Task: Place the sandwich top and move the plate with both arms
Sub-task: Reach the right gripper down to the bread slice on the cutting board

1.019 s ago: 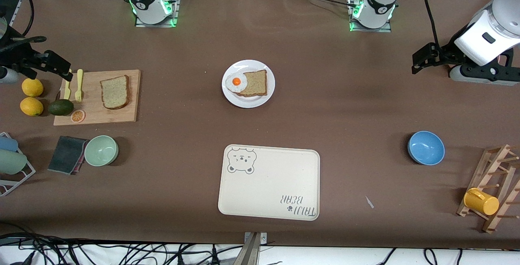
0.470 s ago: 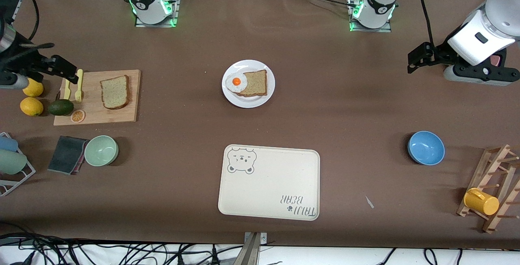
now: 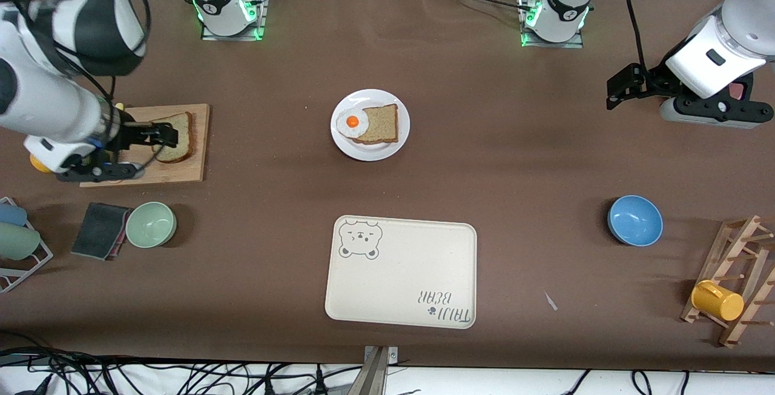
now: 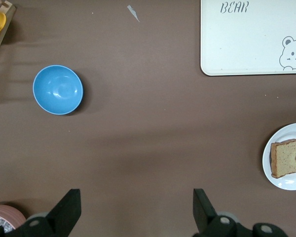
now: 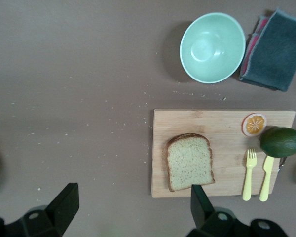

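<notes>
The sandwich top (image 3: 174, 138), a slice of speckled wholemeal bread with a darker crust, lies flat on a wooden cutting board (image 3: 192, 165) toward the right arm's end of the table. The right gripper (image 3: 162, 135) hangs over that board, above the slice, with its fingers (image 5: 64, 202) spread wide and nothing between them; in the right wrist view the tip of the right-hand finger overlaps the bread's lower edge. On the same board lie a yellow fork (image 5: 248, 174), a yellow knife (image 5: 266, 176), an orange slice (image 5: 253, 123) and an avocado (image 5: 281, 141) at its edge. A pale green bowl (image 3: 151, 224) and a dark folded cloth (image 3: 98, 230) sit nearer to the front camera than the board. The plate (image 3: 370, 149), round and white, stands in the middle of the table and carries another bread slice (image 3: 381, 123) with a fried egg (image 3: 352, 123) overlapping one end of it. The cream bear tray (image 3: 401, 271) lies nearer to the front camera than the plate. The left gripper (image 3: 623, 87) waits over bare tabletop toward the left arm's end, its fingers (image 4: 69, 211) wide apart and empty. A blue bowl (image 3: 634, 220) stands on that side too, and a yellow mug (image 3: 717, 301) hangs on a wooden rack (image 3: 735, 249).
</notes>
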